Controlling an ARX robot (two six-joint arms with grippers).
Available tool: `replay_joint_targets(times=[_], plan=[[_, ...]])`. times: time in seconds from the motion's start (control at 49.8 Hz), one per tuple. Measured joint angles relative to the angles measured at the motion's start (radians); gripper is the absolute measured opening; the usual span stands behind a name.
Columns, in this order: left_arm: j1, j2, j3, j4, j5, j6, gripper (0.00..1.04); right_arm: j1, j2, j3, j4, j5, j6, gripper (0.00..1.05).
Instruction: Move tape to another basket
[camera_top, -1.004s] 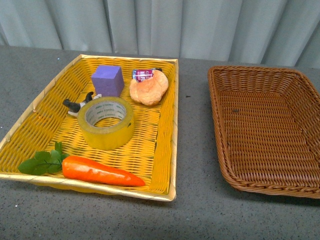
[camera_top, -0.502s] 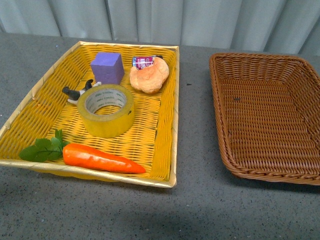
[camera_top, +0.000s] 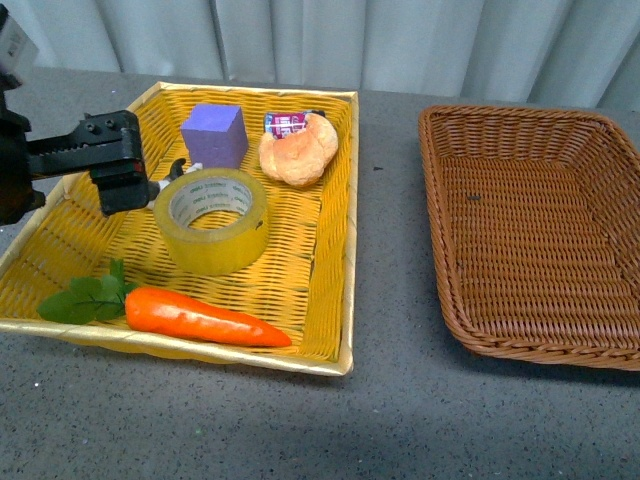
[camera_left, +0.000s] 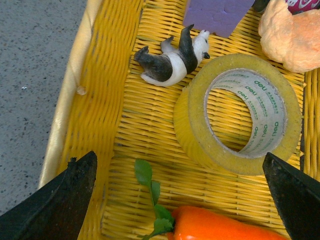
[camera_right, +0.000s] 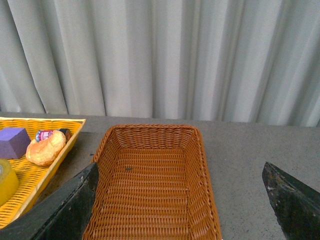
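The tape (camera_top: 207, 257), a wide yellow roll with a white printed core, lies flat in the middle of the yellow tray basket (camera_top: 349, 250). In the left wrist view the tape (camera_left: 199, 144) sits just beyond my open left gripper (camera_left: 179, 157), slightly toward one finger. In the front view my left gripper (camera_top: 118, 172) hovers over the tray's left side, beside the roll and apart from it. The brown wicker basket (camera_top: 446, 255) stands to the right with nothing in it. My right gripper (camera_right: 180, 167) is open, short of the brown basket (camera_right: 150, 190), holding nothing.
The yellow tray also holds an orange carrot with green leaves (camera_top: 205, 340) at the front, a purple cube (camera_top: 214, 135), a bread roll (camera_top: 298, 160), a small red-labelled packet (camera_top: 287, 123) and a panda toy (camera_left: 170, 60). A grey curtain closes off the back.
My left arm has come into the front view from the left and now hangs over the tray's left side. The tape and the other objects have not moved.
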Motion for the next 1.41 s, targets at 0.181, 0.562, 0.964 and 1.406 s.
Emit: replay_joint_targets(times=[0.181, 0.562, 0.964, 1.406], plan=[[-0.027, 0.093, 0.096, -0.033, 0.018, 0.021, 0.98, 0.0, 0.0, 0.0, 0.0, 0.0, 0.0, 0.96], [-0.019, 0.214, 0.179, -0.035, 0.024, 0.04, 0.98, 0.0, 0.0, 0.0, 0.0, 0.0, 0.0, 0.96], [-0.008, 0.294, 0.208, -0.032, 0.027, 0.024, 0.98, 0.0, 0.0, 0.0, 0.0, 0.0, 0.0, 0.96], [-0.021, 0.309, 0.234, -0.051, -0.001, 0.012, 0.43, 0.0, 0.0, 0.0, 0.0, 0.0, 0.0, 0.96]])
